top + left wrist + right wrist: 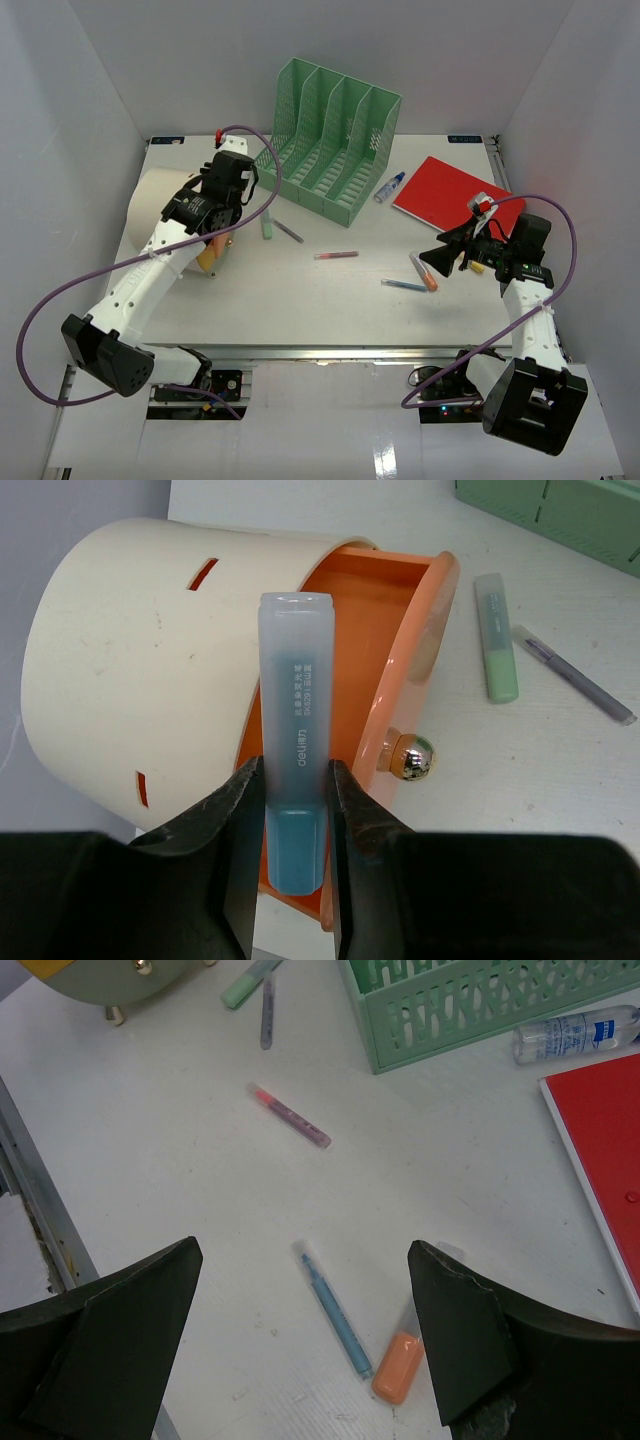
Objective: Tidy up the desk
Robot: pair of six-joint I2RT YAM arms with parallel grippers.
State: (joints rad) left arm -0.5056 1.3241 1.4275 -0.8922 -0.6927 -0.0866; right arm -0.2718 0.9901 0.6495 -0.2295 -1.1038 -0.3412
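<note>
Left gripper (297, 810) clamps blue highlighter (295, 710) over open orange drawer (432, 610), evidently for stowing; right gripper (302, 1260) hangs jaws wide above blue pen (335, 1310) and orange highlighter (398, 1367), empty

desk (300, 300) | white flat rectangular top | laid level | silver metal rail (340, 352) is fitted along its near edge
</note>
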